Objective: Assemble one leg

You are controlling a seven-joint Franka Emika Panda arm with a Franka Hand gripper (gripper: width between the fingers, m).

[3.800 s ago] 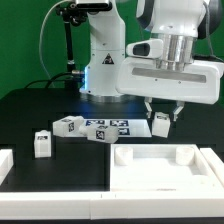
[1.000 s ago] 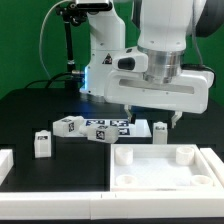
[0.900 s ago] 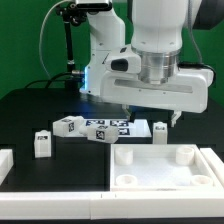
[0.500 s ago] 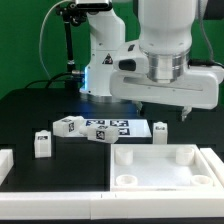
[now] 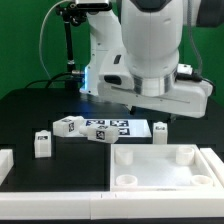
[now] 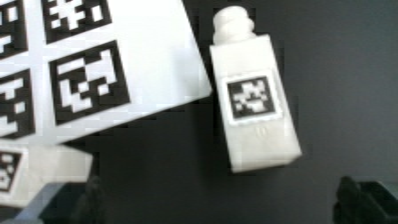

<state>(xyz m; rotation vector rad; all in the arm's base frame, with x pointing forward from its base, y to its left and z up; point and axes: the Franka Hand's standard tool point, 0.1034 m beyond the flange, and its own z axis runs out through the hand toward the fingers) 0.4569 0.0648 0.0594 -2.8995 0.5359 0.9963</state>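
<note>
One leg (image 5: 160,129), a small white post with a tag, rests on the black table just off the marker board's (image 5: 110,127) end on the exterior view's right. In the wrist view it (image 6: 251,96) lies flat, tag up, with a round peg at one end, beside the marker board (image 6: 89,60). My gripper (image 5: 164,115) hangs above this leg, mostly hidden by the hand. In the wrist view the gripper (image 6: 217,205) is open wide and empty, with the leg short of the fingertips (image 6: 366,196).
The large white tray-like panel (image 5: 190,153) with round corner sockets lies in front of the leg. More legs stand at the exterior view's left (image 5: 42,143), (image 5: 68,126), and one (image 5: 98,136) by the marker board. A white piece (image 5: 5,160) sits at the far left edge.
3.8 s ago the gripper held the leg just above the table. It has let go; the leg now rests beside the marker board, and the hand has turned.
</note>
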